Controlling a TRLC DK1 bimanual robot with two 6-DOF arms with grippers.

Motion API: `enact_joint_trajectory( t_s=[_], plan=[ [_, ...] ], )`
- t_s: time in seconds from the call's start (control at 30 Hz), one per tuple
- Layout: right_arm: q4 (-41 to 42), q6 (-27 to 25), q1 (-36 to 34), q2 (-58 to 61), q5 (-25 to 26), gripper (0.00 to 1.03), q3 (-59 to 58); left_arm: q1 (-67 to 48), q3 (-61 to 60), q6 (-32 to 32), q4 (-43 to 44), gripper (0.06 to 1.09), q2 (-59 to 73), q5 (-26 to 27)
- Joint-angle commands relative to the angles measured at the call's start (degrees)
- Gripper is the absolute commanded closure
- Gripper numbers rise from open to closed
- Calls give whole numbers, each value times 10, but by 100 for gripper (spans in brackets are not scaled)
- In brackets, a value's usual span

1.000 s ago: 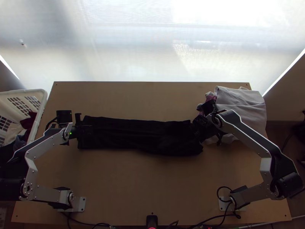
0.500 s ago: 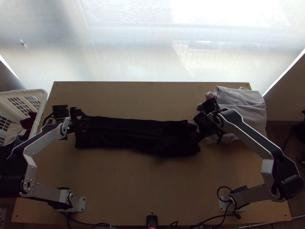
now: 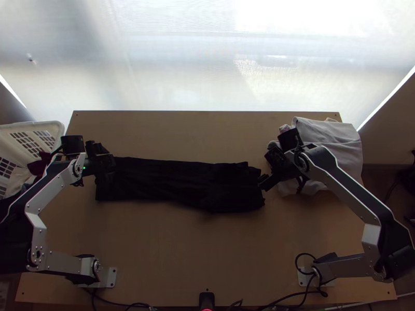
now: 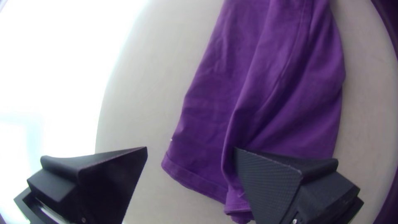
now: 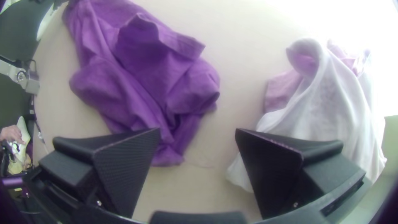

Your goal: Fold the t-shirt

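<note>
Purple in the wrist views and near-black from above, the t-shirt (image 3: 176, 181) is laid across the middle of the light wooden table (image 3: 171, 243) as a long, narrow strip, gathered lengthwise. Its cloth is seen to be smooth and matt. At the end by the left gripper (image 3: 106, 165), a flat stitched hem is shown, crossed by long soft pleats; the end by the right gripper (image 3: 265, 170) is bunched into rounded folds, with an edge raised around a hollow.

In the left wrist view, the left gripper (image 4: 190, 147) is spread wide, nothing being pinched; one ribbed finger is seen over the hemmed end, but whether the cloth is touched cannot be told. The right gripper (image 5: 198, 129) is likewise held well apart at its tips, with nothing gripped, and the rumpled end and a pale cloth (image 5: 331, 112) are seen beyond its fingers. That thin whitish fabric is heaped at the table's far right corner, with pinkish cloth (image 5: 282, 91) beside it. At the left, a white slatted plastic basket (image 3: 58, 137) is partly filled with fabric.
</note>
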Motion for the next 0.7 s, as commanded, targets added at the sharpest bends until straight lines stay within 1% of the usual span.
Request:
enact_joint_trajectory(
  t_s=[0.0, 0.13, 0.3, 0.37, 0.43, 0.47, 0.53, 0.57, 0.67],
  plan=[
    [-5, 24, 14, -23, 0, 20, 21, -20, 10, -29, -41, 10, -48, 17],
    [-16, 36, 29, -36, 0, 20, 29, -21, 16, -44, -58, 10, -76, 28],
    [-17, 54, 57, -47, 2, 20, 30, -6, 36, -85, -93, 10, -92, 35],
    [-17, 60, 71, -50, 7, 20, 30, 4, 32, -111, -92, 10, -110, 36],
    [-17, 63, 89, -51, 14, 20, 26, 15, 29, -158, -94, 10, -132, 36],
    [-17, 62, 100, -51, 21, 20, 23, 19, 25, -163, -107, 10, -142, 36],
    [-17, 58, 126, -50, 40, 20, 15, 26, -7, -145, -112, 10, -176, 41],
    [-16, 57, 137, -47, 49, 20, 14, 32, -32, -126, -100, 10, -197, 44],
    [-7, 57, 159, -46, 70, 20, 9, 34, -91, -123, -49, 10, -254, 45]
  ],
)
